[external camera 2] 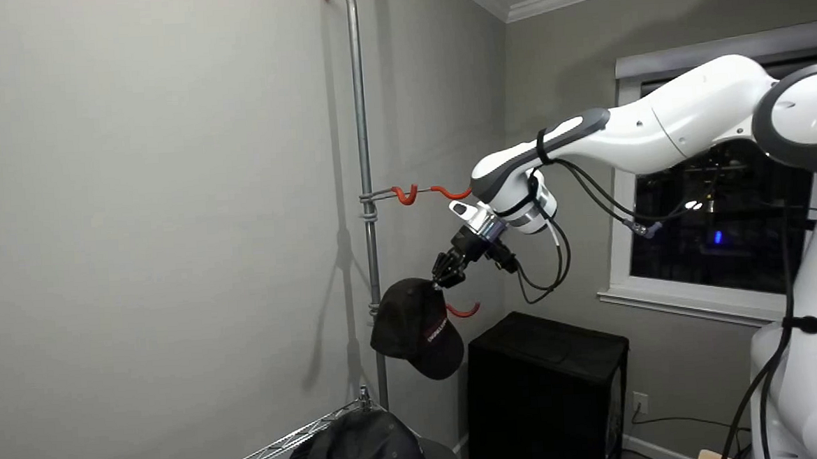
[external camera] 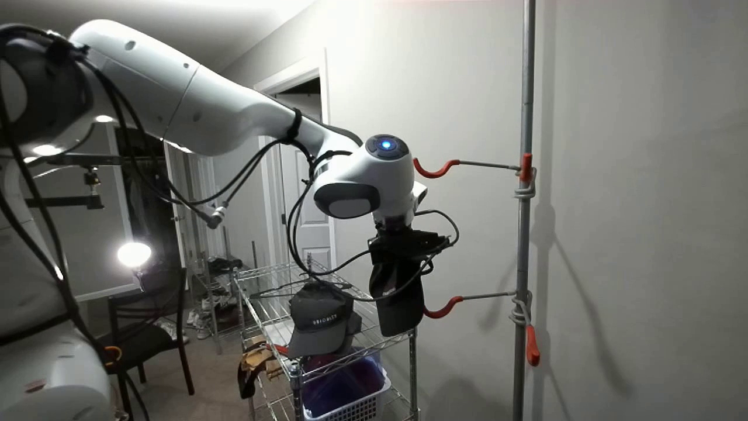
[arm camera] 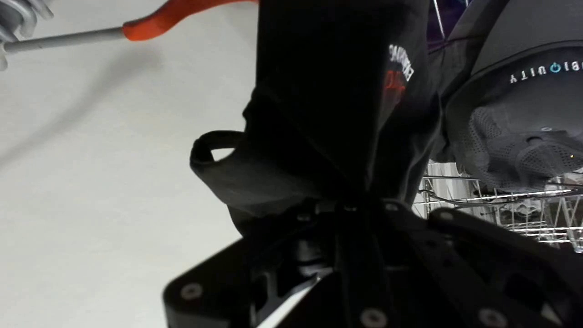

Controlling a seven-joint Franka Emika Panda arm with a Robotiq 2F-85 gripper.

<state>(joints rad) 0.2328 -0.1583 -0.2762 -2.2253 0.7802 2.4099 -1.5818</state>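
Closest to the wrist camera, along the bottom of its frame, our jaws are pressed together on the cloth of the black cap (arm camera: 337, 105), which fills the top centre. They pinch one gathered edge, with folds running into the grip, so the cap hangs from there with its brim (external camera: 401, 318) downward; we judge that the soft edge suits a tight pinch and leaves the stiff brim free.

Just beside it, right of centre in an exterior view, a lower red hook (external camera: 447, 310) reaches toward its edge; whether the two touch we cannot tell. The hook's rod is wound around a metal pole (external camera: 524, 234), which seems to brace it, and an upper red hook (external camera: 433, 175) is fixed the same way higher in the frame.

At lower centre we see a grey cap (external camera: 321, 307) resting on the wire rack (external camera: 413, 374), whose grid supports it, with a white basket (external camera: 353, 403) below.

The white arm (external camera: 234, 111) stretches from upper left toward the centre, then bends at the wrist to point the jaws down. In both exterior views its links sit above the black cap, which we think leaves it room to hang freely.
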